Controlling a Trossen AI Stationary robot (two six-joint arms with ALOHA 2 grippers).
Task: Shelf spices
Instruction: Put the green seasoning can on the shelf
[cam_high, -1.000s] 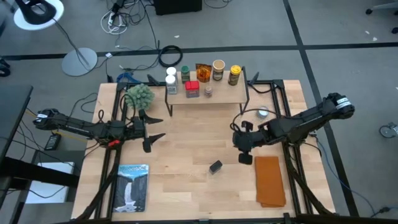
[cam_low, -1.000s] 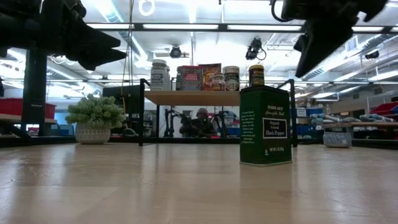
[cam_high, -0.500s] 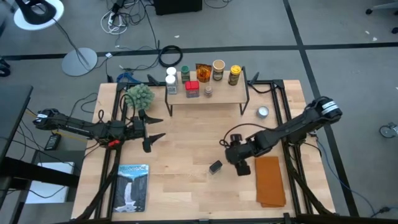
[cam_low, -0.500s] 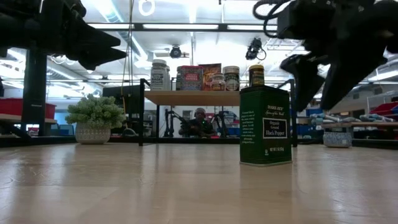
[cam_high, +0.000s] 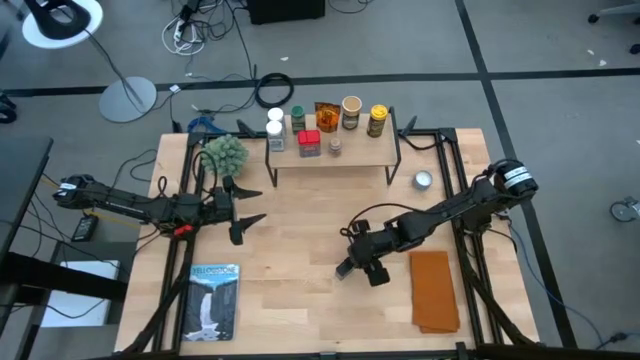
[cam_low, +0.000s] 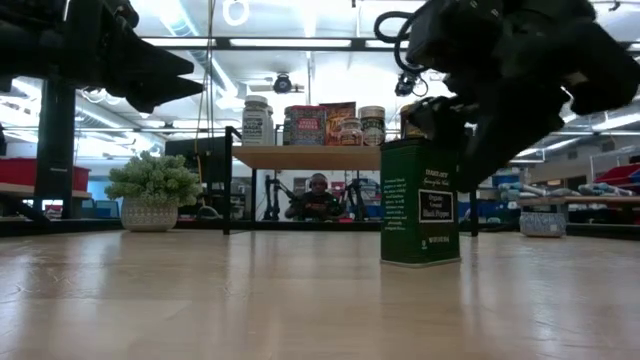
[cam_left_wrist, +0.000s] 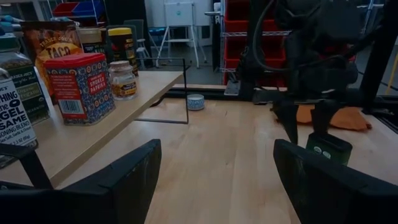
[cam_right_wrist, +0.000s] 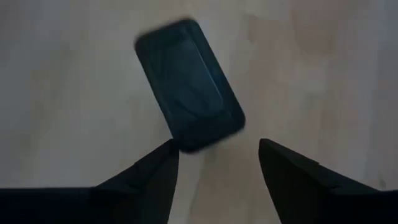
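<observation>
Partly hidden under the right hand (cam_high: 352, 266), a dark green pepper tin (cam_low: 420, 203) stands upright on the bench (cam_high: 300, 230), well nearer than the shelf (cam_high: 335, 154). That hand's fingers (cam_right_wrist: 152, 171) are spread, nearing the tin's top without clamping. 8 spices (cam_high: 309, 143) crowd the shelf. Left hand (cam_high: 245, 204) hovers released, far left.

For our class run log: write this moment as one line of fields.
right end effector: open, above black pepper tin | tin: upright on table | left end effector: open, waiting | shelf: holds spices
</observation>
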